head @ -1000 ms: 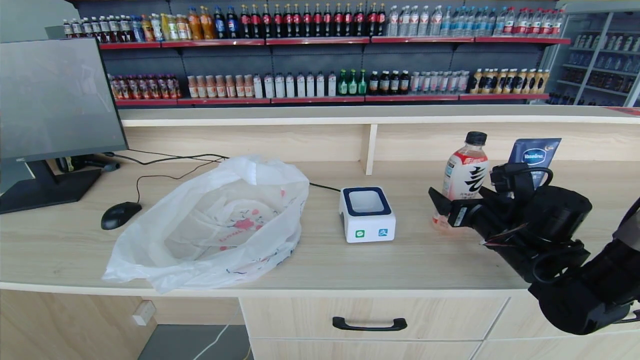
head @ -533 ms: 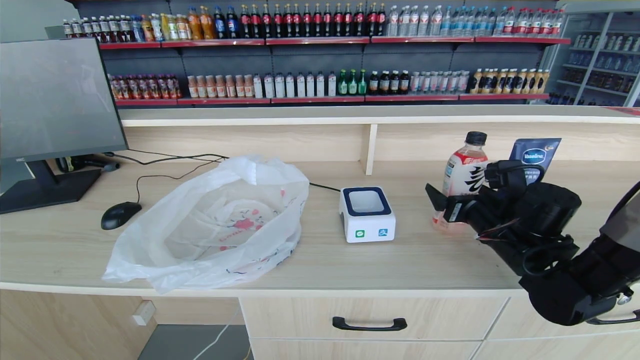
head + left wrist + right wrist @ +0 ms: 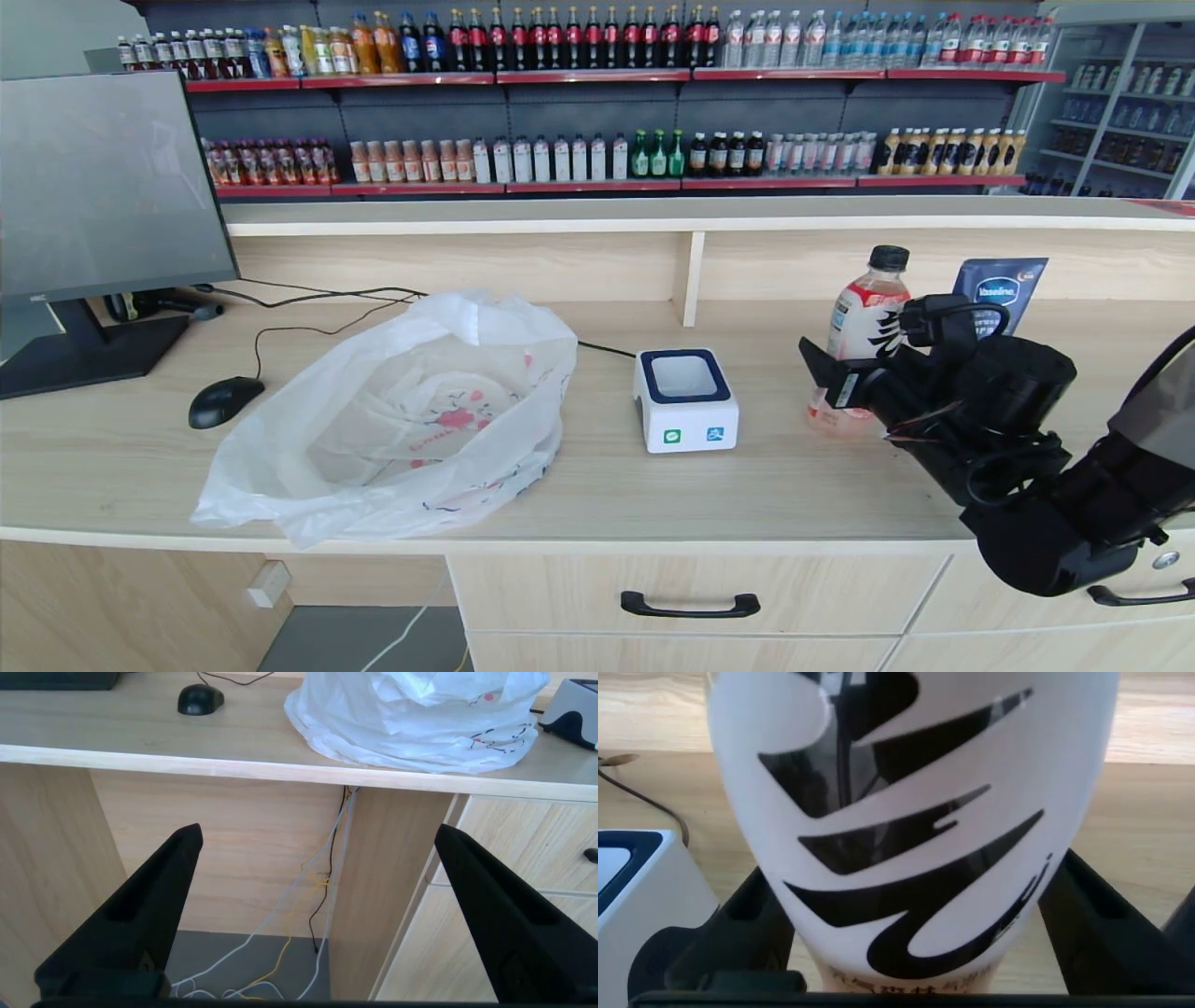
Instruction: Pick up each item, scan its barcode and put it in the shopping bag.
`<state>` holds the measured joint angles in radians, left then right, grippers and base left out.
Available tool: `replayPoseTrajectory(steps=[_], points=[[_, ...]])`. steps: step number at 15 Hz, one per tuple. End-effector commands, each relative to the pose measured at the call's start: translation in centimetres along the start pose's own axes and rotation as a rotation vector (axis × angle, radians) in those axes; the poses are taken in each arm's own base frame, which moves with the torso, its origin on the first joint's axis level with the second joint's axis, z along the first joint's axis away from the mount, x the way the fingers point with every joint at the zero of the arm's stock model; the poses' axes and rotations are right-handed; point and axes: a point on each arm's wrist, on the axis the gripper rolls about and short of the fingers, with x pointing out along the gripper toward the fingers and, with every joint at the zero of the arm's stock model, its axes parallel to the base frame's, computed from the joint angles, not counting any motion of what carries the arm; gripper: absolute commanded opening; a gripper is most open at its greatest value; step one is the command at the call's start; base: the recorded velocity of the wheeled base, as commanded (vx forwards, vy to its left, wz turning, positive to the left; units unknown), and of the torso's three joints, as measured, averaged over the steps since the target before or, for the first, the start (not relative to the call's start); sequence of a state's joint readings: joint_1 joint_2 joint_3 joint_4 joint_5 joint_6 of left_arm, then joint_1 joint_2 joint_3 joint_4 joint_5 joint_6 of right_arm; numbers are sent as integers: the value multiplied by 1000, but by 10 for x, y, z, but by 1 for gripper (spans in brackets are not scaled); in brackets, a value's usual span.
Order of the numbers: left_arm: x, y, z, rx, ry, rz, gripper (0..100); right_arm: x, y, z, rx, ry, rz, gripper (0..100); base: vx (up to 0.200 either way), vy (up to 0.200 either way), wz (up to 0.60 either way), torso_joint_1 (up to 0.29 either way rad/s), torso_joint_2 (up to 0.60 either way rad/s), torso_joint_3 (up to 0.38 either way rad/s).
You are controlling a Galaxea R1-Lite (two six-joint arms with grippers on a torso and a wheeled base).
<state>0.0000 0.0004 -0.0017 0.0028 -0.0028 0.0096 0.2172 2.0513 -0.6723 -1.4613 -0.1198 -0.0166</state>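
Nearest to us, below the front edge of the counter (image 3: 794, 485), hangs the left gripper (image 3: 318, 840). Its jaws are spread wide and hold nothing; between them we see the counter's wooden front and loose cables hanging down. On the counter's front is a drawer with a black handle (image 3: 690, 605).

On the counter top, toward its left, lies the white shopping bag (image 3: 401, 420), slumped with its mouth open and facing up. Just to the right of it sits the small white scanner (image 3: 685, 399) with a blue-rimmed window on top, close to the bag but apart from it.

Farther right, the right gripper (image 3: 854, 383) is at the bottle (image 3: 868, 327), which stands upright on the counter with its black cap on. The jaws are spread wide and straddle the lower part of the bottle. In the right wrist view the black fingers (image 3: 738, 929) lie just beside its flanks, one on each side; we cannot tell whether they press on it.

Behind the bottle a blue packet (image 3: 1001, 285) stands against the counter's raised back. On the far left are a black mouse (image 3: 224, 401) and a monitor (image 3: 103, 187) on its stand. Beyond the counter, shelves (image 3: 597, 79) hold rows of drinks.
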Motion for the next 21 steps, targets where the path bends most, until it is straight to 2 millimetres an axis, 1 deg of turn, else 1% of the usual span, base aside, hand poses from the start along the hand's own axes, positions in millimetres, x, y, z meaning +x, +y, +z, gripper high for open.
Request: replayPoseTrajectory(steps=[1, 10, 13, 15, 16, 17, 18, 21], points=[[0, 0, 0, 0, 0, 1, 100, 0, 0, 0, 0, -2, -1, 0, 0, 0, 0, 0, 0, 0], [0, 0, 0, 0, -1, 0, 100, -2, -1, 5, -3, -16, -1, 0, 0, 0, 0, 0, 0, 0], [0, 0, 0, 0, 0, 0, 100, -4, -1, 16, -4, -48, -2, 0, 0, 0, 0, 0, 0, 0], [0, 0, 0, 0, 0, 0, 100, -8, -2, 29, -2, -80, -3, 0, 0, 0, 0, 0, 0, 0], [0, 0, 0, 0, 0, 0, 100, -8, -2, 29, -2, -80, -3, 0, 0, 0, 0, 0, 0, 0], [0, 0, 0, 0, 0, 0, 100, -13, -3, 42, -2, -115, -4, 0, 0, 0, 0, 0, 0, 0], [0, 0, 0, 0, -1, 0, 100, -14, -3, 48, -4, -145, -5, 0, 0, 0, 0, 0, 0, 0], [0, 0, 0, 0, 0, 0, 100, -17, -3, 55, -36, -232, -4, 0, 0, 0, 0, 0, 0, 0]])
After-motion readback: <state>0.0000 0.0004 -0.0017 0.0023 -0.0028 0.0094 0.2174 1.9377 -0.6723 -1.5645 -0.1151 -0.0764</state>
